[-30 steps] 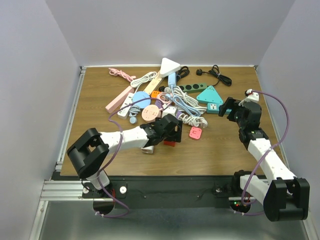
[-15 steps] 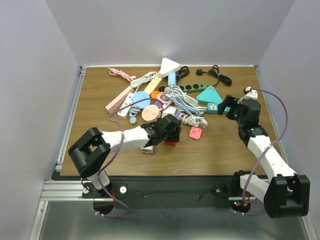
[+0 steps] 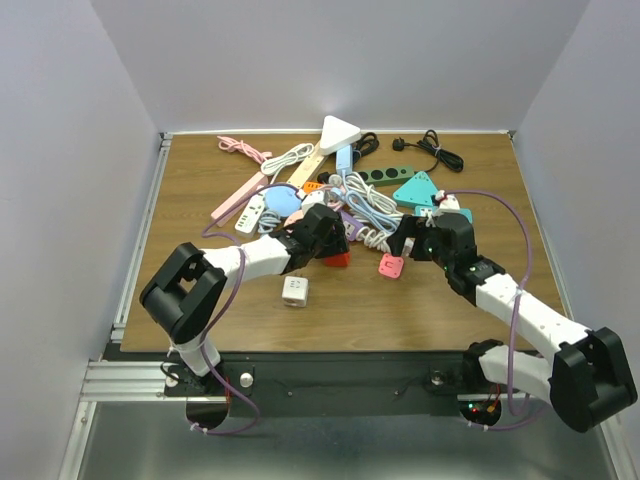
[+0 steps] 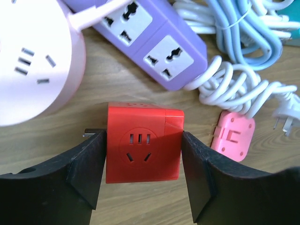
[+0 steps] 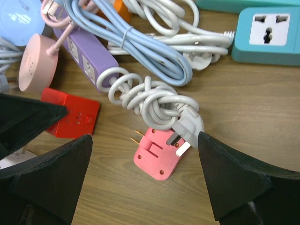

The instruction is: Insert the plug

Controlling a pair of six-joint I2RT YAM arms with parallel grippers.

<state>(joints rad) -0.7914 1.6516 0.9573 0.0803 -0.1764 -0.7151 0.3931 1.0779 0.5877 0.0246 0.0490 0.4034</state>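
Observation:
A red cube socket (image 4: 143, 150) sits on the wood between the fingers of my left gripper (image 4: 144, 173), and both pads press its sides. From above, the cube (image 3: 337, 260) lies at the near edge of the cable pile. My right gripper (image 5: 144, 138) hangs open above a flat pink plug adapter (image 5: 157, 157) with two brass prongs. A white cable plug (image 5: 187, 129) lies just beyond that adapter. In the top view, the right gripper (image 3: 408, 245) is just right of the pink adapter (image 3: 391, 266).
A purple power strip (image 4: 154, 42) and a round pink socket (image 4: 33, 61) lie just beyond the red cube. Coiled white and blue cables (image 5: 140, 51) and a teal strip (image 5: 267, 33) crowd the far side. A white cube adapter (image 3: 295, 291) sits alone nearer the front.
My left gripper closed on the red cube and shifted it away from the front edge, uncovering the white cube. The right arm swung left from the table's right side to above the pink adapter.

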